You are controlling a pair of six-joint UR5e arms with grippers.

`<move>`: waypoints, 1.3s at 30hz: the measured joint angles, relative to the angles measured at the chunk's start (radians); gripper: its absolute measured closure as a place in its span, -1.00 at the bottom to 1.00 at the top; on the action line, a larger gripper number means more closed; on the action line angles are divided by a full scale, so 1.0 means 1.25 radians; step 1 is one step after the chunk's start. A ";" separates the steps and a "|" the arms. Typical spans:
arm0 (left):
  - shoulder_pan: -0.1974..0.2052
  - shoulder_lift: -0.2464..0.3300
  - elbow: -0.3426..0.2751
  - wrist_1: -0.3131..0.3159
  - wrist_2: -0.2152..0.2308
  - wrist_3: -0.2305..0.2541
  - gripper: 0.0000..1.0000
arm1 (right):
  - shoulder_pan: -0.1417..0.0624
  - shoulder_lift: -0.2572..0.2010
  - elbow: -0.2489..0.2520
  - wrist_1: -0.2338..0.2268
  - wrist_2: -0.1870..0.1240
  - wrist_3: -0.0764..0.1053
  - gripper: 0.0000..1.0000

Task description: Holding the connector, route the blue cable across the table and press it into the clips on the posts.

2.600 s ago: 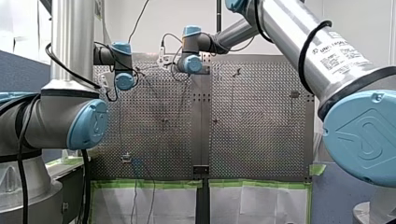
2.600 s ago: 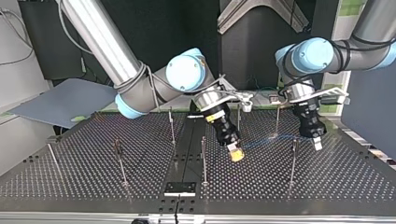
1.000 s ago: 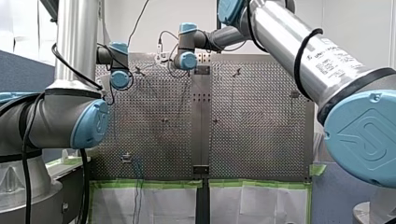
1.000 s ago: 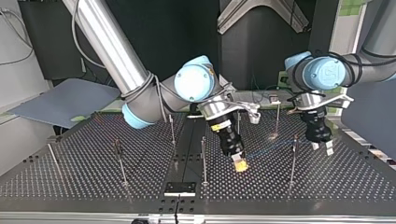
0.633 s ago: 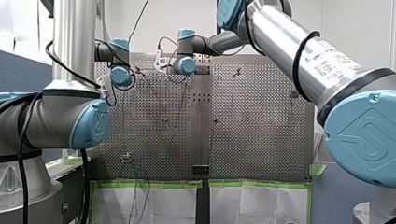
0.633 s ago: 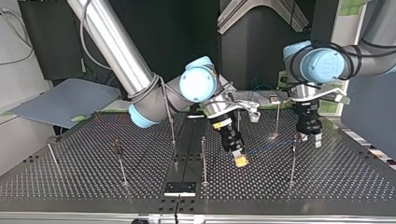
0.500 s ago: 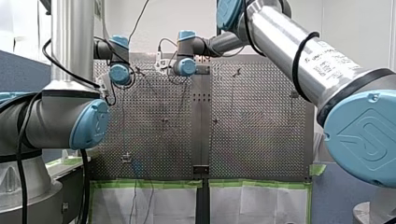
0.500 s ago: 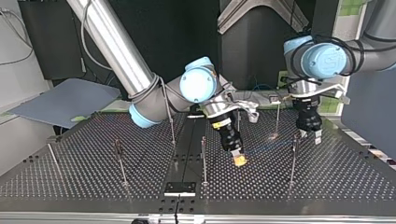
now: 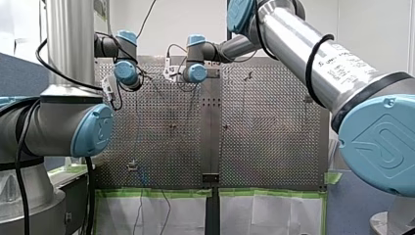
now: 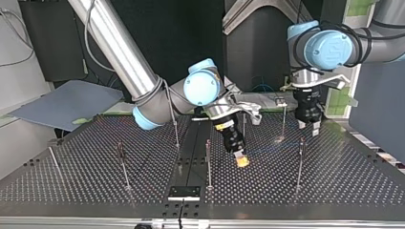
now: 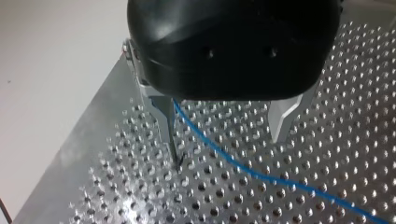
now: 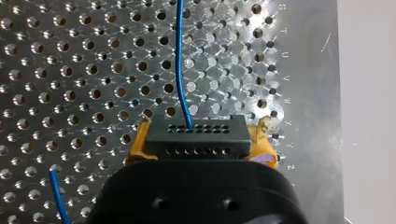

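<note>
Pinching the connector (image 12: 195, 137) in my right gripper (image 10: 242, 161), mid-frame in the top view, lets me steer the cable (image 12: 180, 70); my left gripper (image 10: 308, 129), upper right, straddles it, fingers spread.

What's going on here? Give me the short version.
A blue cable is being routed over the perforated table. My right end effector grips the black connector between yellow pads, the cable running out of it. My left end effector is open, with the cable passing between its fingers above the table.
</note>
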State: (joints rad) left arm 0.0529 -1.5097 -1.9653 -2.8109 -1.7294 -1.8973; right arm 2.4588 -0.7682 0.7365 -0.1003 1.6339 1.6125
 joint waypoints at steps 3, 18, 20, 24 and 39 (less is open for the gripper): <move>-0.008 0.020 -0.008 -0.021 0.000 0.001 -1.00 | -0.001 0.001 0.003 0.001 0.000 0.000 1.00; -0.052 0.072 -0.012 -0.039 0.025 0.083 -1.00 | -0.009 0.002 0.005 0.014 0.031 0.002 1.00; -0.055 0.069 -0.012 -0.028 0.026 0.098 -1.00 | -0.009 0.002 0.004 0.014 0.031 0.002 1.00; -0.061 0.065 -0.009 -0.003 0.028 0.126 -1.00 | -0.009 0.003 0.004 0.014 0.032 0.002 1.00; -0.082 0.020 0.047 0.040 0.014 0.201 -1.00 | -0.009 0.004 0.004 0.015 0.032 0.002 1.00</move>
State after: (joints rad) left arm -0.0491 -1.4847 -1.9071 -2.7608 -1.7119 -1.6461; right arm 2.4476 -0.7638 0.7421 -0.0814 1.6734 1.6150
